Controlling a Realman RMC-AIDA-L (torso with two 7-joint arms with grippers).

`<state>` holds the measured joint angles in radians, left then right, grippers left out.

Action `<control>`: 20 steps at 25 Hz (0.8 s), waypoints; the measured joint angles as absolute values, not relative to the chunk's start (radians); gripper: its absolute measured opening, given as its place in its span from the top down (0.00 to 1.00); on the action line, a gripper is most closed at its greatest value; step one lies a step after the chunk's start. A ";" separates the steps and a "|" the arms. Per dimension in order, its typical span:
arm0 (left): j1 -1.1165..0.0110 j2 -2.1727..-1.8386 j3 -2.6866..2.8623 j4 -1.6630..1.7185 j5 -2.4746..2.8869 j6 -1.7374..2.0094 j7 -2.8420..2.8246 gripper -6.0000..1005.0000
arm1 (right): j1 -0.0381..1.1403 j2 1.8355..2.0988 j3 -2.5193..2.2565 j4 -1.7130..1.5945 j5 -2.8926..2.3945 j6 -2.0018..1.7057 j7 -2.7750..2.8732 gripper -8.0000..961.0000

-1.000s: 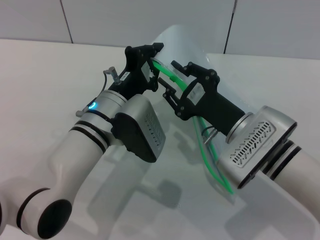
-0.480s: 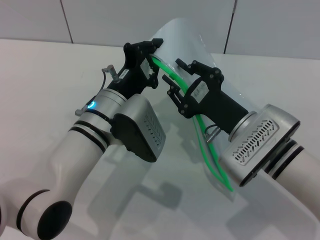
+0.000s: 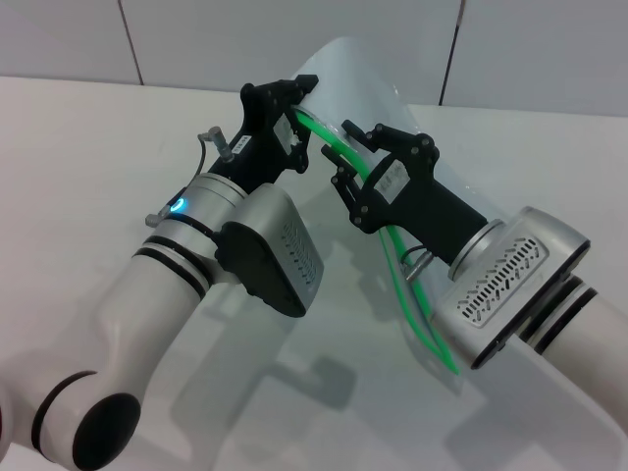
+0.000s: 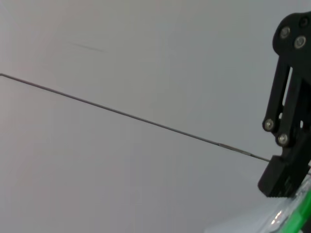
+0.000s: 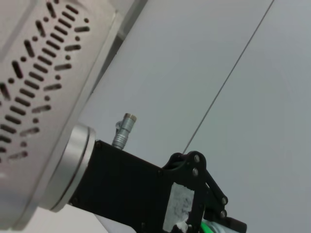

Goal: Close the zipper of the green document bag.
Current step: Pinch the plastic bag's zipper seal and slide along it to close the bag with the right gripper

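Note:
The green document bag (image 3: 378, 93) is lifted off the table and curves up in front of the wall. Its zipper (image 3: 397, 275) runs as a bright green strip from the top corner down to the near right. My left gripper (image 3: 300, 110) is shut on the bag's top corner, at the zipper's upper end. Just below it, my right gripper (image 3: 343, 150) is closing on the zipper. In the left wrist view a black finger (image 4: 287, 121) stands over a bit of the zipper (image 4: 303, 213). The right wrist view shows a black gripper body (image 5: 146, 194) and a speck of zipper (image 5: 210, 226).
A white table (image 3: 88, 167) stretches to the left and under both arms. A pale tiled wall (image 3: 245, 39) rises behind it. The lower part of the bag hangs behind my right forearm (image 3: 510, 285).
My right gripper has closed a little more on the zipper. The bag's top has risen slightly. The left arm has hardly moved.

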<state>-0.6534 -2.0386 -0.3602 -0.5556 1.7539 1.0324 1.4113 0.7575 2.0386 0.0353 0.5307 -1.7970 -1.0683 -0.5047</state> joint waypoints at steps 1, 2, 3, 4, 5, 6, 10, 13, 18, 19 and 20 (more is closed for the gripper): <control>-0.653 -2.039 -0.361 -0.555 1.754 1.032 1.411 0.94 | 0.757 2.039 0.035 0.531 -1.797 -1.069 -0.505 0.71; -0.654 -2.039 -0.362 -0.555 1.754 1.032 1.411 0.94 | 0.757 2.039 0.035 0.531 -1.798 -1.070 -0.505 0.71; -0.653 -2.039 -0.362 -0.554 1.753 1.032 1.411 0.94 | 0.756 2.039 0.034 0.531 -1.798 -1.071 -0.505 0.71; -0.654 -2.039 -0.363 -0.554 1.752 1.032 1.411 0.94 | 0.756 2.039 0.034 0.531 -1.799 -1.071 -0.505 0.71; -0.654 -2.039 -0.363 -0.553 1.751 1.032 1.411 0.94 | 0.756 2.039 0.033 0.531 -1.800 -1.072 -0.505 0.71; -0.654 -2.039 -0.362 -0.553 1.751 1.032 1.411 0.94 | 0.756 2.039 0.033 0.531 -1.800 -1.072 -0.505 0.71; -0.654 -2.039 -0.361 -0.552 1.751 1.032 1.411 0.94 | 0.756 2.039 0.032 0.532 -1.801 -1.072 -0.505 0.71; -0.654 -2.039 -0.361 -0.552 1.752 1.029 1.411 0.94 | 0.756 2.039 0.031 0.534 -1.802 -1.072 -0.505 0.72; -0.654 -2.039 -0.360 -0.551 1.753 1.024 1.410 0.94 | 0.756 2.039 0.031 0.538 -1.806 -1.072 -0.505 0.72; -0.654 -2.039 -0.360 -0.551 1.753 1.022 1.409 0.94 | 0.756 2.039 0.031 0.538 -1.809 -1.072 -0.505 0.73; -0.654 -2.039 -0.360 -0.551 1.753 1.022 1.409 0.94 | 0.756 2.039 0.031 0.538 -1.812 -1.072 -0.505 0.75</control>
<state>-0.6535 -2.0386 -0.3604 -0.5506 1.7534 1.0218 1.4092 0.7562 2.0386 0.0306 0.5379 -1.8121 -1.0723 -0.5047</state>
